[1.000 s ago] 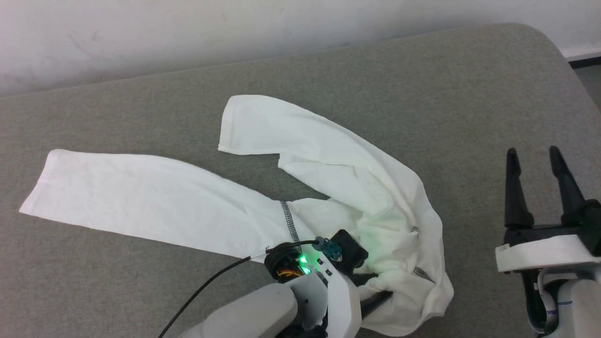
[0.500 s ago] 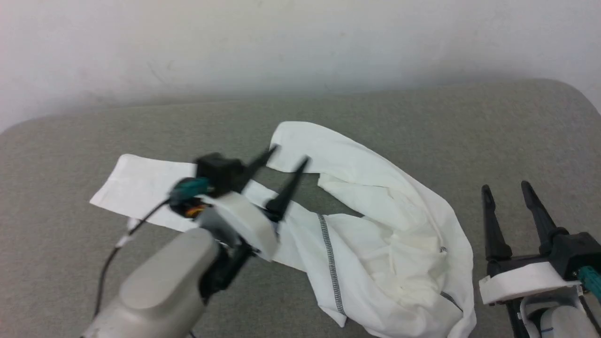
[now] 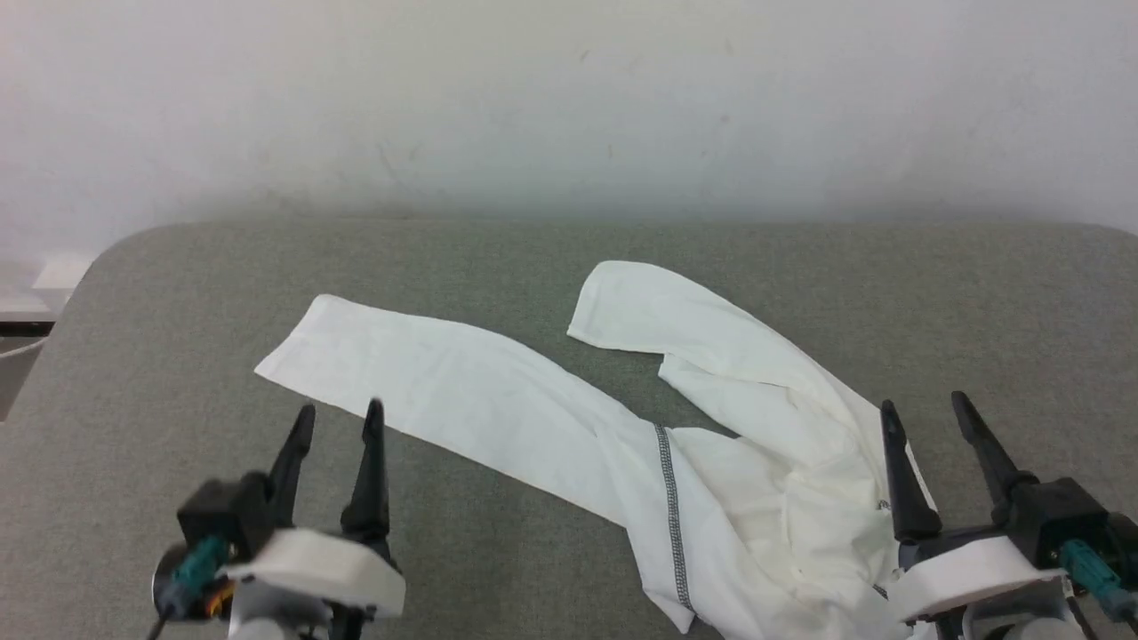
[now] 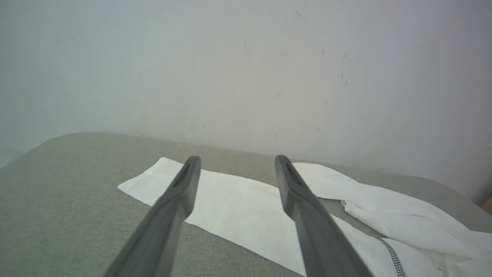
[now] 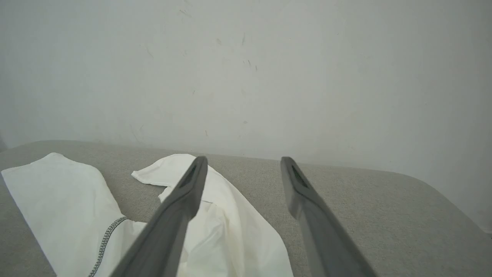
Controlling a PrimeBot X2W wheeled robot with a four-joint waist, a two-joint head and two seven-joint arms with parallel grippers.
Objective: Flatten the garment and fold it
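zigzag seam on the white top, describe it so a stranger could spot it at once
On the grey padded surface lies a white garment, one sleeve stretched flat to the left. Where that sleeve meets the crumpled body, a dark grey zigzag seam runs toward the near edge, the only long dark line on plain white cloth.

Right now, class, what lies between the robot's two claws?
The garment, partly crumpled, lies between the left claw and right claw; the head view shows it.

Head camera high, looking down across counter (image 3: 800, 267) to wall (image 3: 533, 107), wrist cameras low, close, facing wall, all sharing garment (image 3: 498, 409)
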